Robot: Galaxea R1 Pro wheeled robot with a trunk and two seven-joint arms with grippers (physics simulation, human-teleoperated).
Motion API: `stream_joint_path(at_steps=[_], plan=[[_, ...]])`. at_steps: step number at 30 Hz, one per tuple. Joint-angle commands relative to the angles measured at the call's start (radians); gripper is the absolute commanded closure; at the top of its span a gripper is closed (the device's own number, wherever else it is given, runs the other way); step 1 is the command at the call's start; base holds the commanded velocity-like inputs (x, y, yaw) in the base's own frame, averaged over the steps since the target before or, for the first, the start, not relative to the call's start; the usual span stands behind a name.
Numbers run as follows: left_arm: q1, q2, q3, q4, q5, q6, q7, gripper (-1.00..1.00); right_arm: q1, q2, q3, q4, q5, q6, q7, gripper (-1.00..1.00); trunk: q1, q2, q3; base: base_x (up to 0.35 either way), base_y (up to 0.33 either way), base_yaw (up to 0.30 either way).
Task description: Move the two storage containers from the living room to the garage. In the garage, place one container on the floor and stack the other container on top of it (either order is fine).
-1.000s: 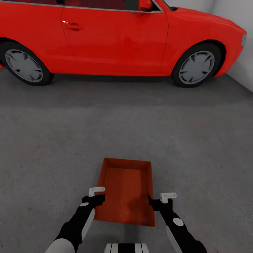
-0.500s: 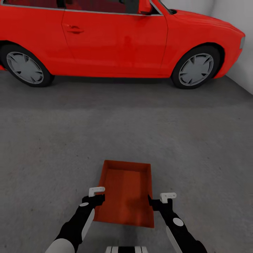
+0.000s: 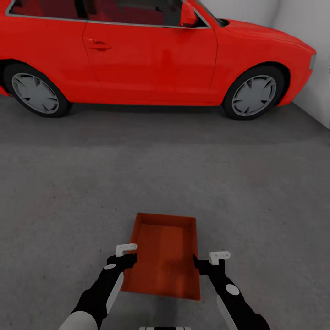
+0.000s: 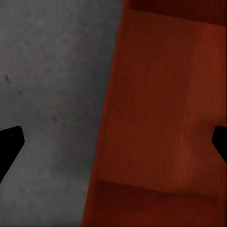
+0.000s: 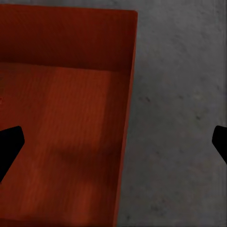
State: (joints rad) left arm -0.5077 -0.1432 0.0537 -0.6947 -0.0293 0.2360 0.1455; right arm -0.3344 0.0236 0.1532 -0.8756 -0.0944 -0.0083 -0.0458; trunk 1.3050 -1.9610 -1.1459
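On garage floor (image 3: 68, 183) w/ red car (image 3: 151, 55) behind, storage container (image 3: 165, 256) (open-topped), left pincer (image 3: 123, 260) & right pincer (image 3: 207, 262) both spread wide astride its side walls, holding nothing.

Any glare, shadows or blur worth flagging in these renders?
Head view: soft and slightly blurry, a dark shadow under the red car, a small highlight near its door handle. Both wrist views: flat light, a faint shadow inside the container, fingers black silhouettes at the edges.

Storage container (image 3: 164, 259): one, orange-red, rectangular, open-topped, thin plain walls, nothing inside. Upright, long axis running near to far. Position: on the dark grey concrete floor (image 3: 68, 192), near centre of scene, well apart from the red car (image 3: 151, 50).
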Motion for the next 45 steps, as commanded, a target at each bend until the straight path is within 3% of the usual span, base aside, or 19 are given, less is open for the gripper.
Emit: stream_joint_path(at_steps=[1,45], plan=[[0.0,-0.001,0.003,-0.002,-0.003,0.005,0.0,-1.0,0.0,-0.001,0.003,0.0,-0.01,-0.001,-0.005,-1.0,-0.004,0.007,0.004,0.0,0.0,0.0],[0.0,-0.003,0.003,0.004,-0.003,0.005,0.001,-1.0,0.0,-0.001,0.003,0.0,-0.01,-0.001,-0.006,-1.0,-0.173,0.315,0.212,0.0,0.0,0.0]])
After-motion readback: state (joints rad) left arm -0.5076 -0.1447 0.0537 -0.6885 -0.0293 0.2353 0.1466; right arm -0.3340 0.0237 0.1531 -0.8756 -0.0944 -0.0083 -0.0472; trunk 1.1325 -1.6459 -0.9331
